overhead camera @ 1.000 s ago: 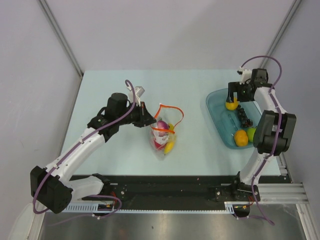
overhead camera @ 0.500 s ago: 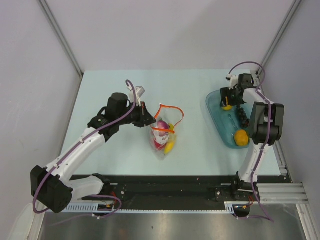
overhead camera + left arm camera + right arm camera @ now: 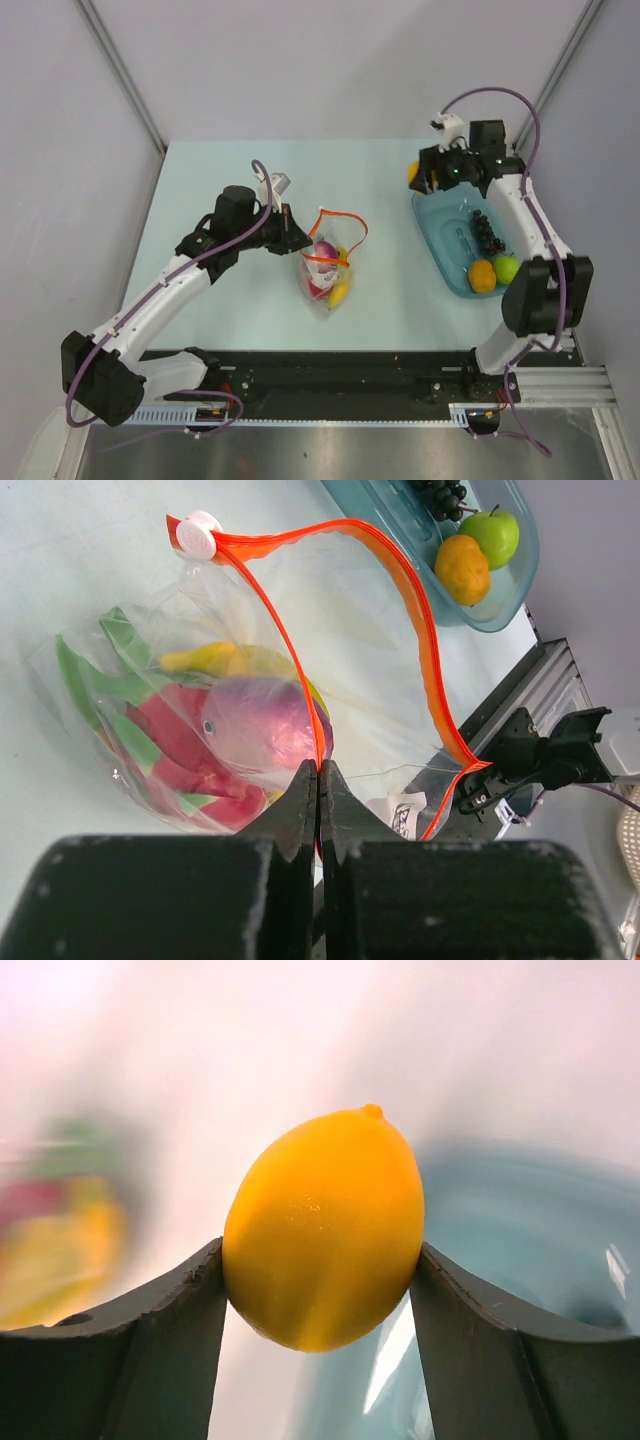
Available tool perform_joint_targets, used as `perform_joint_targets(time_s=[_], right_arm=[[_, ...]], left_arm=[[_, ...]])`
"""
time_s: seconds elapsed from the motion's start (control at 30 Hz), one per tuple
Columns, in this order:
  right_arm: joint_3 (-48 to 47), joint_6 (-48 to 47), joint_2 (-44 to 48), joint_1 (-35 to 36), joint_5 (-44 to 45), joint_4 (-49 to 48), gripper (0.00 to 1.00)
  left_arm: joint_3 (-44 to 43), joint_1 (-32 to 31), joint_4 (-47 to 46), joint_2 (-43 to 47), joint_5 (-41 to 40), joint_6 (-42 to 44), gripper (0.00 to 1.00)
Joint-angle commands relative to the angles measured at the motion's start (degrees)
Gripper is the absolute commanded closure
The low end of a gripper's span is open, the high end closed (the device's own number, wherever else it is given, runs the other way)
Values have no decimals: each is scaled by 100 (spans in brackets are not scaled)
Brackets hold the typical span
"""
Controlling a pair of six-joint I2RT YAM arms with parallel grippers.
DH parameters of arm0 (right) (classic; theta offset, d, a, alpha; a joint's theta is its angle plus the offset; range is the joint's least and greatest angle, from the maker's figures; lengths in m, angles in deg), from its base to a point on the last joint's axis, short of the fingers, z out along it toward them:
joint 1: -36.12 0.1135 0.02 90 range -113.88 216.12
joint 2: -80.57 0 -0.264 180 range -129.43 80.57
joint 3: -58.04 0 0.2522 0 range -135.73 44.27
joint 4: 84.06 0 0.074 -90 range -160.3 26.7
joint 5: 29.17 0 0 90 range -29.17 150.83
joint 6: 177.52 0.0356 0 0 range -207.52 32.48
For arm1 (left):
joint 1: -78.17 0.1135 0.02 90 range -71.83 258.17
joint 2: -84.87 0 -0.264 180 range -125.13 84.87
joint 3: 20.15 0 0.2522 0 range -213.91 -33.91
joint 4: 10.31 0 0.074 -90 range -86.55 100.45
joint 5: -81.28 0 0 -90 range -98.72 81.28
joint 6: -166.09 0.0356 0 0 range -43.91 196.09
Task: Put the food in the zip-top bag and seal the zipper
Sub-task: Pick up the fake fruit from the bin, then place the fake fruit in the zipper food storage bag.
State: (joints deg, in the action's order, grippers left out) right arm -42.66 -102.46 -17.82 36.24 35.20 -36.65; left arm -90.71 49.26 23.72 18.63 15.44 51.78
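— Anything you can't make out?
— Plenty. Inside the zip-top bag (image 3: 325,272) the food overlaps. I see a purple ball (image 3: 262,720), something red with green leaves and a bit of banana, and the rest is lost in crinkles. The right wrist view is all blur behind the lemon (image 3: 325,1228). The left gripper (image 3: 318,778) blocks the bottom of its own view with its dark body.
— What are the grippers doing?
— The left one is pressed together on the zipper (image 3: 283,645), pinching one strip of it. The bag lies left of the table's middle with its mouth gaping wide. The right gripper (image 3: 416,174) clamps the lemon between both fingers.
— Changed from a second ago?
— The right arm was down in the teal bowl (image 3: 425,225) then. Now the lemon hangs at the bowl's far-left corner, out toward the table. The orange (image 3: 482,276), green apple (image 3: 507,266) and grapes (image 3: 484,228) are in the bowl. The left arm and bag have not shifted.
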Motion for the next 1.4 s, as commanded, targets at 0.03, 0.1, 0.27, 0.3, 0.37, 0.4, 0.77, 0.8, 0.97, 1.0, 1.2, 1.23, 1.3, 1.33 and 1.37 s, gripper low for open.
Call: perform_joint_targets(time_s=[0.03, 0.1, 0.27, 0.3, 0.37, 0.4, 0.77, 0.8, 0.97, 1.0, 1.2, 1.23, 1.3, 1.33, 1.37], right_arm=[[-368, 517, 1322, 1601, -1296, 142, 55], [-333, 588, 1384, 2007, -1243, 133, 55], [-114, 686, 1296, 3018, -1085, -16, 55], [-26, 633, 1244, 3098, -998, -8, 55], [19, 528, 1103, 3318, -944, 97, 56], [88, 440, 1068, 3389, -857, 107, 55], [-209, 17, 1058, 3540, -724, 731, 0], [-279, 78, 1076, 3217, -942, 740, 0], [-649, 202, 997, 2406, -884, 871, 6], [-658, 193, 910, 2335, -839, 915, 8], [-553, 184, 549, 2299, -1207, 1416, 31], [-526, 184, 462, 2352, -1286, 1469, 32], [-465, 237, 409, 2422, -1392, 1495, 33], [-430, 228, 347, 2492, -1436, 1522, 34], [-403, 228, 321, 2519, -1436, 1513, 35]], left_arm=[[-139, -19, -190, 111, 1, 59, 99], [-121, -19, -217, 155, 9, 41, 99], [-139, -19, -243, 234, -52, 76, 99], [-148, -10, -226, 234, -61, 76, 99], [-209, -19, -182, 225, -70, 102, 99], [-218, -19, -164, 217, -87, 120, 99], [-209, -19, -94, 304, -87, 225, 99], [-209, -10, -85, 313, -87, 243, 99], [-192, -19, -41, 348, -87, 305, 99], [-183, -19, -50, 340, -96, 305, 99], [-209, -19, -67, 305, -78, 313, 99], [-227, -19, -59, 313, -87, 322, 99], [-236, -19, -41, 322, -105, 340, 99], [-236, -19, -15, 313, -96, 340, 99], [-227, -19, -15, 322, -113, 340, 99]])
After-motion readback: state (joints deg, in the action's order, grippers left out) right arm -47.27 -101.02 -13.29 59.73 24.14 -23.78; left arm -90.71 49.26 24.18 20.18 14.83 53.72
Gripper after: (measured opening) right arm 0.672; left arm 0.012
